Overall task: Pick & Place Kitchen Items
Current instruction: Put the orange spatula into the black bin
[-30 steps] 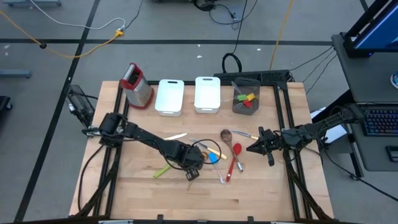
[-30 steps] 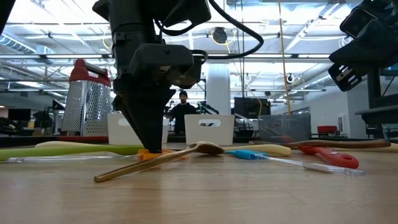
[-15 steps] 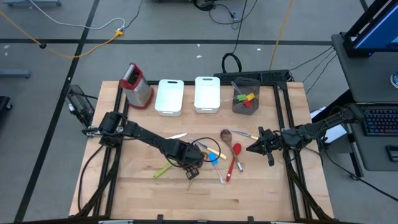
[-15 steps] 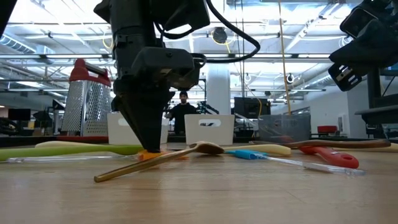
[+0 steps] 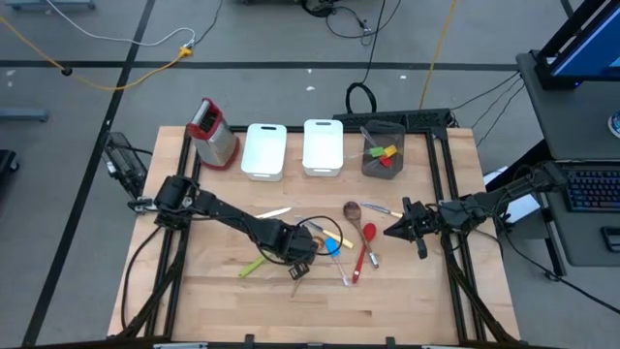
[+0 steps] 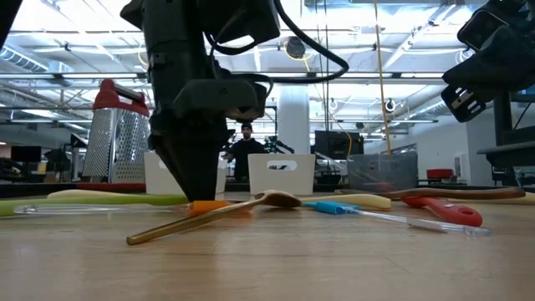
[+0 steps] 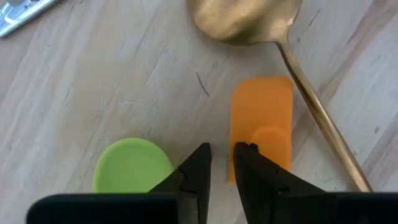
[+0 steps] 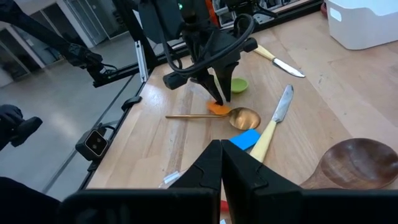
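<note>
Beneath the left tool (image 7: 221, 155), slightly parted, lies the orange spatula (image 7: 262, 127).

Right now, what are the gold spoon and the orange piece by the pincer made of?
The gold spoon looks like brushed metal: soft sheen, thin stiff handle. The orange piece looks like matte plastic or silicone: flat even colour, rounded corners, though it's hard to be sure. The table is pale wood with visible grain.

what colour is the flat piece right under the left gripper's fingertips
Orange: the flat rectangular piece beneath the left gripper, clearest in the left wrist view.
</note>
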Robot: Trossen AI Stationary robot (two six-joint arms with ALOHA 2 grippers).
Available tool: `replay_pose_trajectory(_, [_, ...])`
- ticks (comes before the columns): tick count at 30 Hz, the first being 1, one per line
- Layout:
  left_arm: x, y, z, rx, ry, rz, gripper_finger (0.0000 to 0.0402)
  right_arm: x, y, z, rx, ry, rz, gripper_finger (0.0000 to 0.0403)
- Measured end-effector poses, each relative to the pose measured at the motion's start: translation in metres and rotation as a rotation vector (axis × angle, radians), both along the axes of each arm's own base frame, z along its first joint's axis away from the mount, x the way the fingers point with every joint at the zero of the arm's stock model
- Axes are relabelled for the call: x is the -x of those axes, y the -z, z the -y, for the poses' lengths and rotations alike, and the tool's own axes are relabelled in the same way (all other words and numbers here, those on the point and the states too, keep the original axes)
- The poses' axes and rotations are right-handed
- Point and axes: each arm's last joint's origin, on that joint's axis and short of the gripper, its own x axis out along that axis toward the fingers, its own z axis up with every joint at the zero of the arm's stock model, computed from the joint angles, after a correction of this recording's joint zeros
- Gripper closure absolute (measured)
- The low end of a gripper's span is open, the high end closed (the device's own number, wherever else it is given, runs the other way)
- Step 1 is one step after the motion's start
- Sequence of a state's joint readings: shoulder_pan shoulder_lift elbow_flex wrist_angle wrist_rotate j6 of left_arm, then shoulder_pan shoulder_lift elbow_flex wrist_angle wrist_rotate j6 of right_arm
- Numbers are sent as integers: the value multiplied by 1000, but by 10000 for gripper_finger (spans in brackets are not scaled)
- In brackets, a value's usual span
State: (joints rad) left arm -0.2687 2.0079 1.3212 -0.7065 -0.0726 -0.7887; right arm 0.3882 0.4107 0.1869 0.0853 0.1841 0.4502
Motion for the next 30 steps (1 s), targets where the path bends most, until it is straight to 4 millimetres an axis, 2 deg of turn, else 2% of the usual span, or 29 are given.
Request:
replay_pose_trajectory(9, [-1,-4,-5,21,-18,6,321,0,0,0,3,2,-3,403])
replay_pose_trajectory(18, [2,-26,-11,10,-37,66,321,0,2,0,10,2,-16,403])
replay_pose_trajectory(22, [1,-35,-9,63,-38,115,321,0,2,0,22,-1,-13,403])
replay_pose_trajectory(30, [1,-37,7,132,-27,140,305,0,2,0,26,1,-12,403])
